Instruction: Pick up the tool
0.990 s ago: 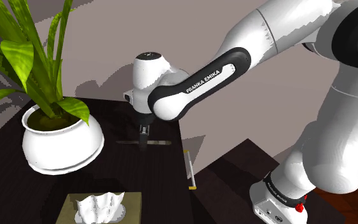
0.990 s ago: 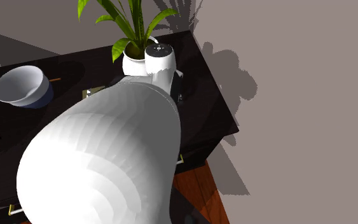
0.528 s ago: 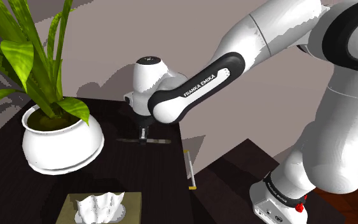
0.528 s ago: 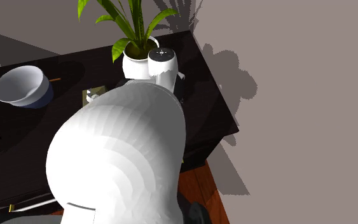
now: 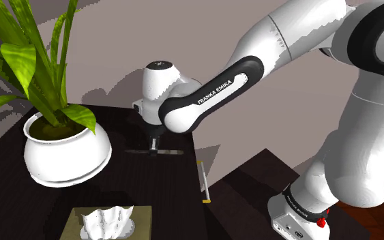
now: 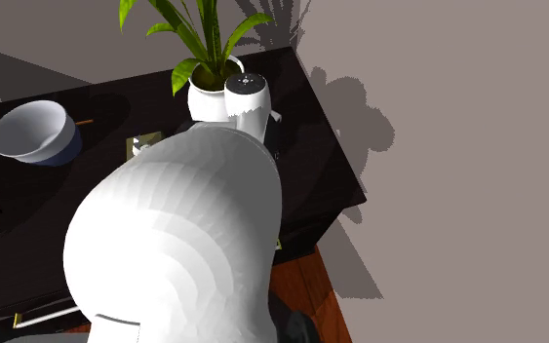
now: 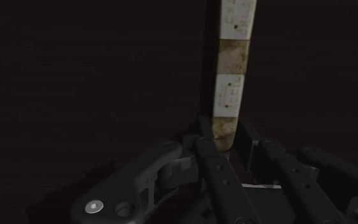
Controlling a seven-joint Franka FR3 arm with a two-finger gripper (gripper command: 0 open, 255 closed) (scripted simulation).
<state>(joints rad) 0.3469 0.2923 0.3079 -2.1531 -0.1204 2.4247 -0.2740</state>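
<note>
1. Dark bench (image 5: pixel 173 204) against a plain grey wall, with a white plant pot (image 5: pixel 67 153) at one end and a tissue box (image 5: pixel 108 221) up front.
2. And the gripper (image 5: pixel 154 145) is down! A second ago it hung a touch higher over the bench; now it sits low, right at the surface.
3. Over the last half second the arm has barely shifted, so I judge the descent is finished.
4. The tool (image 5: pixel 172 152) lies flat on the bench as a thin strip crossing under the gripper, beside the plant pot.
5. Up close from the wrist, the tool (image 7: pixel 231 95) is a pale banded strip that runs straight into the gripper (image 7: pixel 226 130).
6. The fingers (image 7: pixel 204 137) stand narrow, hugging the strip on both sides with no gap I can see. I call that a clasp.
7. The tool is not yet off the bench, so the lift is what remains.
8. The hold is near the middle, but the long strip may still droop or swing on the rise.
9. A slim pale drawer handle is fixed to the bench's front, well apart from the action.
</note>
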